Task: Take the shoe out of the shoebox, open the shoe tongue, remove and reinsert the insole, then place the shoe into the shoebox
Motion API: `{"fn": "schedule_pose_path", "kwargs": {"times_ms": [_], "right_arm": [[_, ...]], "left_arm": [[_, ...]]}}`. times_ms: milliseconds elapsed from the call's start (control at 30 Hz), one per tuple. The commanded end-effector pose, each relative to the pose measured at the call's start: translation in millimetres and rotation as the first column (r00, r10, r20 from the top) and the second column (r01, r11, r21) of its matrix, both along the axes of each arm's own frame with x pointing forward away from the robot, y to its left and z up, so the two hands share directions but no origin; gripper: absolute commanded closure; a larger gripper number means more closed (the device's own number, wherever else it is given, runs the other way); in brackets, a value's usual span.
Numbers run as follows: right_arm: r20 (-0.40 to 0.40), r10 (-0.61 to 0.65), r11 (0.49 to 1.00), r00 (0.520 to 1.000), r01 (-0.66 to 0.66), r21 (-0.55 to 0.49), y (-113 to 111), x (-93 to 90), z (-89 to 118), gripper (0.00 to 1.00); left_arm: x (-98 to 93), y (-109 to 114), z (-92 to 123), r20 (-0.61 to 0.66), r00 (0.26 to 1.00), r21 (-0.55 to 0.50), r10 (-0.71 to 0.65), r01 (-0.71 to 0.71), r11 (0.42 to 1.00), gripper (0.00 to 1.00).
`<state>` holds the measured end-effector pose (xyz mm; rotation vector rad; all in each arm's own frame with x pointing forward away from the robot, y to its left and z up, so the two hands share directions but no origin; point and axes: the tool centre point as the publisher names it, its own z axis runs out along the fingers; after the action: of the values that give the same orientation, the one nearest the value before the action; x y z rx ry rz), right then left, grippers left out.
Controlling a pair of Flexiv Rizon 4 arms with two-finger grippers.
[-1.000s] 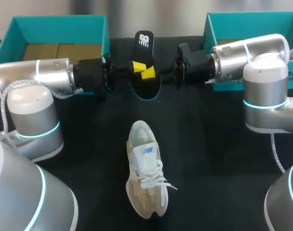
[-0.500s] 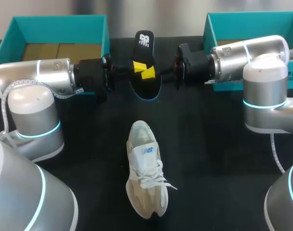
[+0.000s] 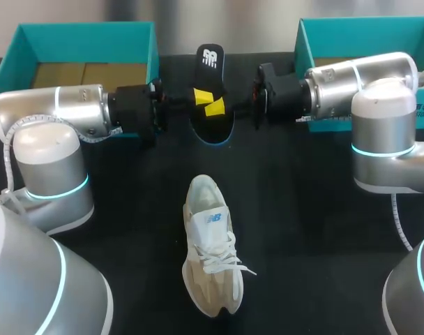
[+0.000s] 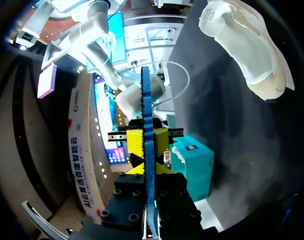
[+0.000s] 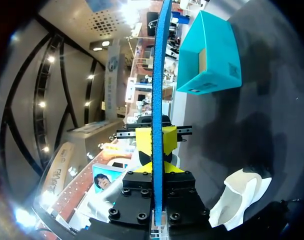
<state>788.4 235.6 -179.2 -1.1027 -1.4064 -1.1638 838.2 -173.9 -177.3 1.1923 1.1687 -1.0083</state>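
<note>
The black insole [image 3: 212,125] is held over the far part of the table [image 3: 309,230], and it looks lifted off it. The left gripper [image 3: 198,95] pinches one long side and the right gripper [image 3: 216,106] pinches the other. Both are closed tight on its middle.

The white shoe [image 3: 212,248] lies on the table closer to the robot, well apart from the insole. The shoe's long way runs from far to near, the same way as the insole's. Its open heel end points at the insole and its toe points away.

So I think the insole must come down and toward the robot to slide into that hole. Both arms look about equally near the shoe.
</note>
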Motion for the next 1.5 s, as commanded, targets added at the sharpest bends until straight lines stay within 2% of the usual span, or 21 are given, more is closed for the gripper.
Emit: {"fn": "schedule_pose_path", "kwargs": {"times_ms": [33,67,100,233,500,600,667,767,833,900,1000,1067,1500], "right_arm": [[0.002,-0.002,1.000,1.000,0.002,-0.005,1,-0.3,0,1.00],[0.004,-0.003,1.000,1.000,0.003,-0.005,1,-0.5,0,1.00],[0.006,-0.004,1.000,1.000,0.004,-0.006,1,-0.9,0,1.00],[0.023,-0.011,1.000,1.000,0.011,-0.012,-4,-2.0,-1,1.00],[0.078,-0.010,1.000,0.997,0.012,-0.018,-15,-0.2,-2,1.00],[0.097,0.000,1.000,0.995,0.002,-0.024,-17,0.9,-5,1.00],[0.112,0.007,0.999,0.994,-0.004,-0.032,-19,1.4,-5,1.00],[0.146,0.022,0.999,0.989,-0.016,-0.043,-20,1.9,-7,1.00],[0.170,0.032,0.998,0.985,-0.023,-0.060,-21,2.4,-9,1.00],[0.192,0.040,0.996,0.981,-0.024,-0.084,-21,2.9,-10,1.00],[0.229,0.040,0.990,0.973,-0.008,-0.139,-19,2.5,-10,1.00],[0.252,0.034,0.985,0.967,0.010,-0.172,-18,1.7,-11,1.00],[0.252,0.034,0.985,0.967,0.010,-0.172,-18,1.7,-11,1.00]], "left_arm": [[-0.1,-2,-1,-0.003,1.000,0.005,-0.003,0.003,1.000,1.00],[-0.1,-2,-1,-0.005,1.000,0.007,-0.004,0.004,1.000,0.58],[-0.6,-1,-1,-0.003,1.000,0.011,-0.010,0.010,1.000,0.00],[-10.6,8,6,-0.003,1.000,0.041,-0.023,0.024,0.999,0.00],[-26.2,48,8,-0.083,0.997,0.155,0.005,0.008,0.988,0.00],[-28.9,68,5,-0.151,0.987,0.212,0.048,-0.015,0.977,0.00],[-30.9,81,2,-0.253,0.964,0.227,0.083,-0.024,0.974,0.00],[-37.4,95,-4,-0.381,0.913,0.325,0.147,-0.016,0.946,0.00],[-46.0,102,-9,-0.432,0.880,0.436,0.200,0.009,0.900,0.00],[-55.6,107,-11,-0.493,0.837,0.474,0.235,0.032,0.880,0.00],[-70.6,112,-16,-0.523,0.787,0.551,0.326,0.021,0.834,0.00],[-70.6,112,-16,-0.523,0.787,0.551,0.326,0.021,0.834,0.00],[-70.6,112,-16,-0.523,0.787,0.551,0.326,0.021,0.834,0.00]]}}
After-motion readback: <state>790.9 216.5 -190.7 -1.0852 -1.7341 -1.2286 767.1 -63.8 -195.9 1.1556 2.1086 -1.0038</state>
